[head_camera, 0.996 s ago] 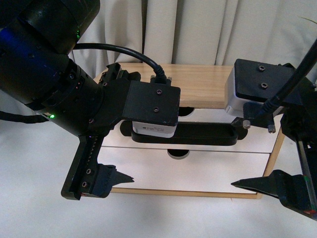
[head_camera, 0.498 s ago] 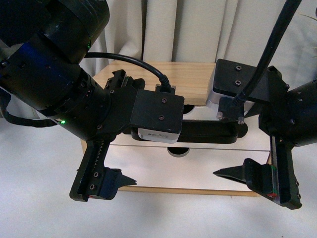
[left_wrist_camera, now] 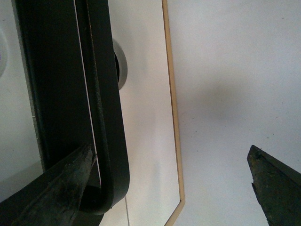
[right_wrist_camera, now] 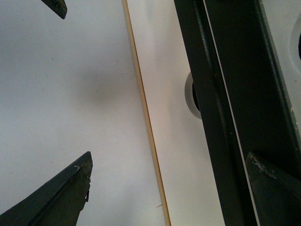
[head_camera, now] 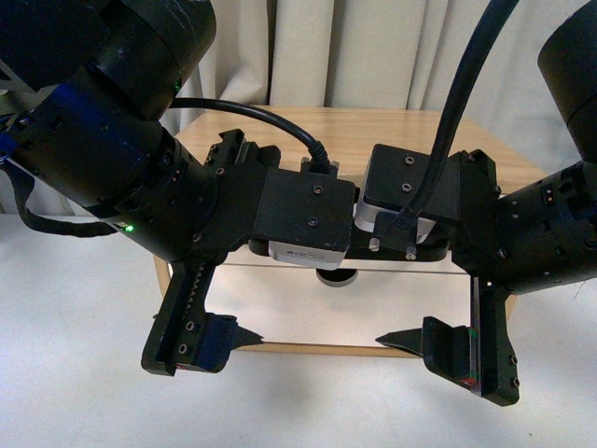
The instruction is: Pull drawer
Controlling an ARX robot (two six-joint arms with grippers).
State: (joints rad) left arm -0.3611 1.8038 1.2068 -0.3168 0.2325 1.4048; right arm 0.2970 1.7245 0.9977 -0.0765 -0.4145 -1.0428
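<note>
The drawer (right_wrist_camera: pixel 287 23) is the upper white front of the wooden cabinet (head_camera: pixel 410 131), mostly hidden behind both wrists in the front view. Its long black bar handle (head_camera: pixel 357 250) runs across both wrist views (left_wrist_camera: pixel 108 117) (right_wrist_camera: pixel 225 94). My left gripper (head_camera: pixel 247 294) (left_wrist_camera: pixel 169 183) is open, one finger (left_wrist_camera: pixel 61 188) against the handle's left end, the other (left_wrist_camera: pixel 277 188) out over the tabletop. My right gripper (head_camera: pixel 396 297) (right_wrist_camera: pixel 169 188) is open too, one finger (right_wrist_camera: pixel 277 188) by the handle, the other (right_wrist_camera: pixel 56 197) below the cabinet. Nothing is clamped.
Below the handle sits the plain white lower drawer front (head_camera: pixel 326 313) with a grey half-round notch (head_camera: pixel 336 276) (left_wrist_camera: pixel 120 63) (right_wrist_camera: pixel 190 94). The cabinet's wooden bottom edge (left_wrist_camera: pixel 174 117) meets the white tabletop (head_camera: pixel 308 401). Pale curtains (head_camera: pixel 373 47) hang behind.
Both arms have moved in toward the middle of the cabinet, the right one clearly leftward. Their wrists now cover most of the handle. Both grippers stay open.
</note>
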